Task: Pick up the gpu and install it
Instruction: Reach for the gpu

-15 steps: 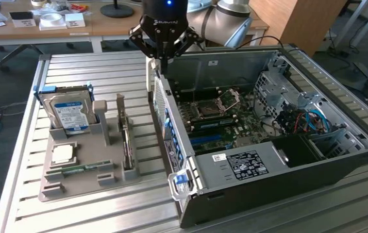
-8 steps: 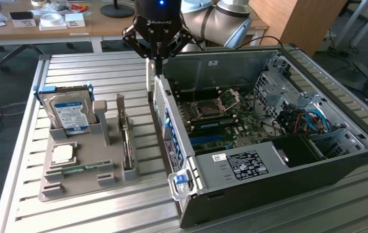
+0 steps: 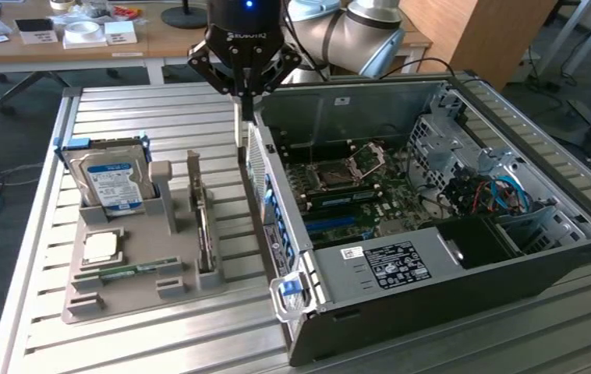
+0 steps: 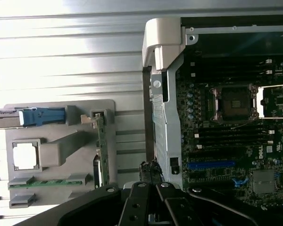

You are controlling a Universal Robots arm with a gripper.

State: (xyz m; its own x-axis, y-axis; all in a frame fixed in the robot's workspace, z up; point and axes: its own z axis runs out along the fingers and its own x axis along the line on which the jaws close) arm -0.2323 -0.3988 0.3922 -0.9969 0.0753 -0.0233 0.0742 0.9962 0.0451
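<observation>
Gripper hangs empty with its fingers pressed together, just beside the case wall (gpu stands upright to the exterior view's left). Descending like this risks striking either.

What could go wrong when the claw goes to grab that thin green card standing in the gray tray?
1. The claw is shut, so coming down on the gpu it might press on the thin top edge instead of gripping it.
2. The claw hangs close to the computer case's wall and could bump it.
3. The gpu stands on edge in the tray, so a sideways knock might tilt it.
</observation>
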